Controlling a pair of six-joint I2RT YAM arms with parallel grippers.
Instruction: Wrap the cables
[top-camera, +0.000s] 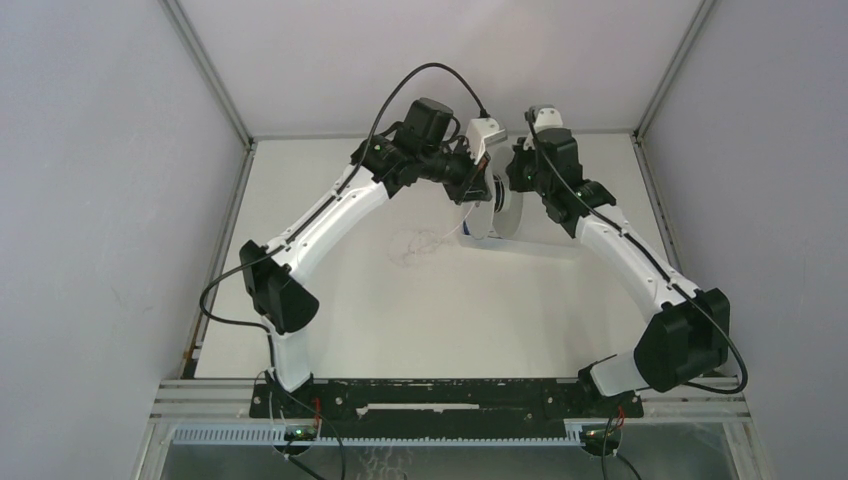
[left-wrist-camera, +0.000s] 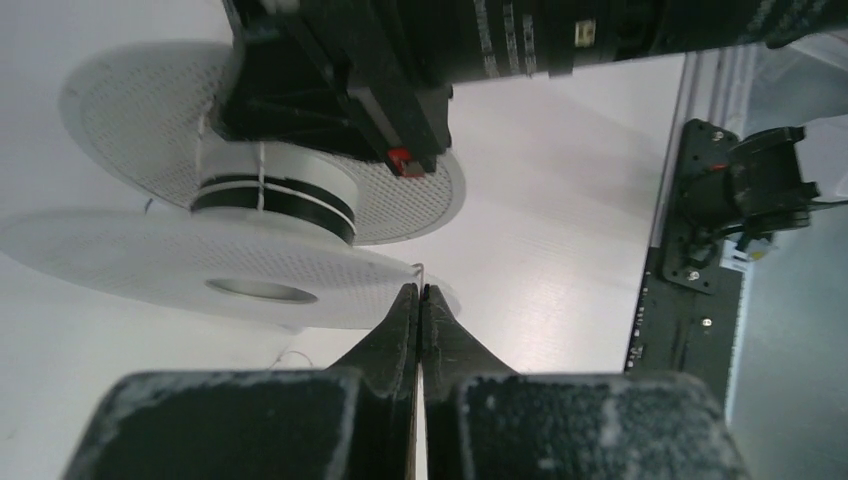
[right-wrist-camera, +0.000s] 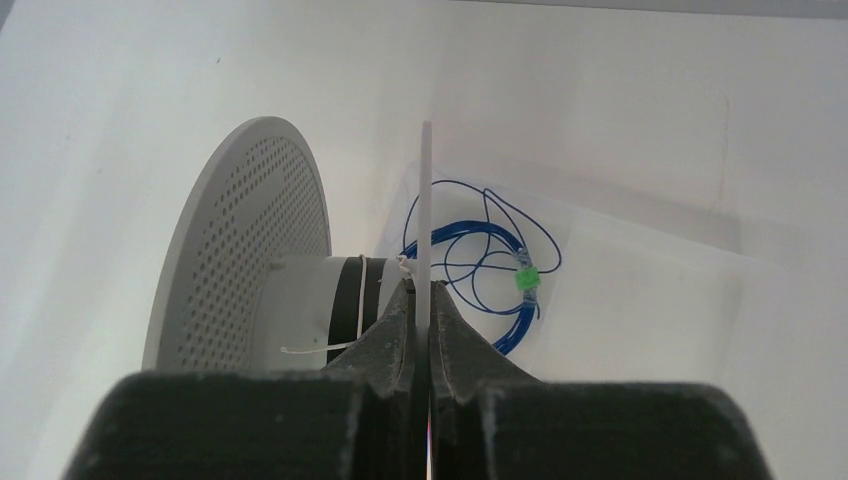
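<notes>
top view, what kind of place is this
Probably a robot lab test cell: plain grey wall panels box in a white table, with the left arm and right arm bolted to a black rail at its near edge.

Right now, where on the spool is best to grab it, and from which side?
I'd take the spool by the rim of a flange, coming edge-on from outside the disc, one jaw on each face, as the right gripper does. The flange is flat and thin, so nearly shut jaws fit it, and the core is left free for winding.
</notes>
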